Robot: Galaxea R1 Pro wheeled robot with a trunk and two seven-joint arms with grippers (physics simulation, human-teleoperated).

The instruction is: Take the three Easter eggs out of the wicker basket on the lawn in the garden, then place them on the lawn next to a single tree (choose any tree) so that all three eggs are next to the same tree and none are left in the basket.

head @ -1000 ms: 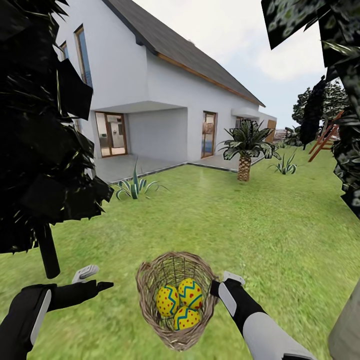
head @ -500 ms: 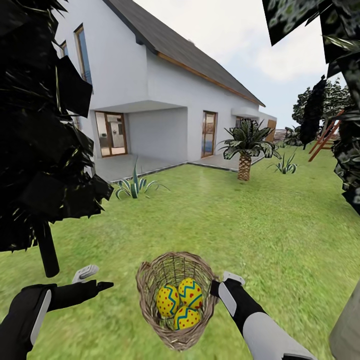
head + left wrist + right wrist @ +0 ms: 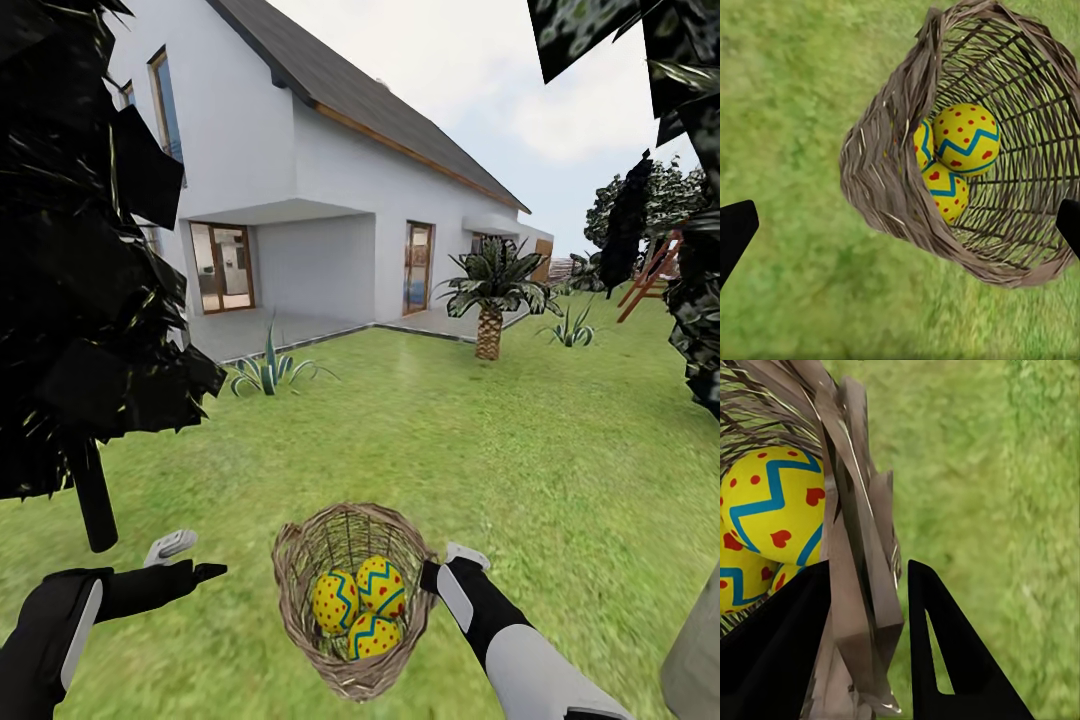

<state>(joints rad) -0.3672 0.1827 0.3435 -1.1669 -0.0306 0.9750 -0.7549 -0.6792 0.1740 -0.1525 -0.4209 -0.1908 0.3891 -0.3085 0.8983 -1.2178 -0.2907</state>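
No writing shows anywhere. At lower left the black left gripper hangs spread wide, grasping nothing. At bottom centre the tan woven wicker basket tilts, mouth toward the viewer, three yellow red-dotted Easter eggs inside. The right gripper pinches its rim. The mottled green lawn spreads beyond; the frame's right edge cuts off a pale grey trunk.

wicker basket mouth open above eggs, right claw straddling its rim
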